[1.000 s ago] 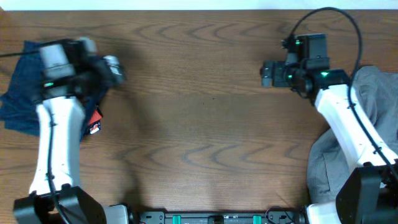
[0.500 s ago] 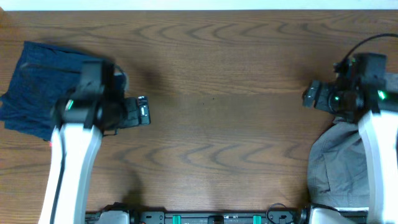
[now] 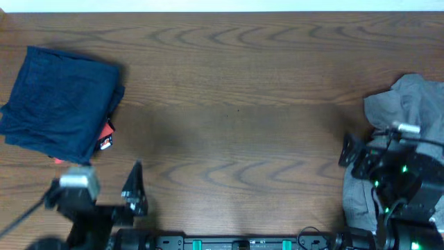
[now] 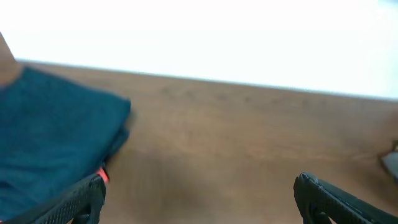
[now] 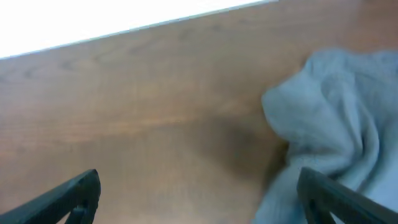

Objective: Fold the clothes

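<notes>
A folded dark blue garment (image 3: 61,104) lies at the far left of the wooden table; it also shows at the left of the left wrist view (image 4: 53,143), with a small red tag (image 3: 105,133) at its edge. A crumpled grey garment (image 3: 409,111) lies at the right edge and shows in the right wrist view (image 5: 339,130). My left gripper (image 3: 133,189) is open and empty near the front left edge, its fingers wide apart in its wrist view (image 4: 199,202). My right gripper (image 3: 349,154) is open and empty beside the grey garment, as its wrist view (image 5: 199,199) shows.
The wooden table (image 3: 236,118) stretches between the two garments. Both arm bases sit at the front edge, the right one (image 3: 402,208) partly over the grey cloth.
Both arms have pulled back from the far table to the front edge. The left gripper left the blue garment and the right gripper moved up and back beside the grey garment.
</notes>
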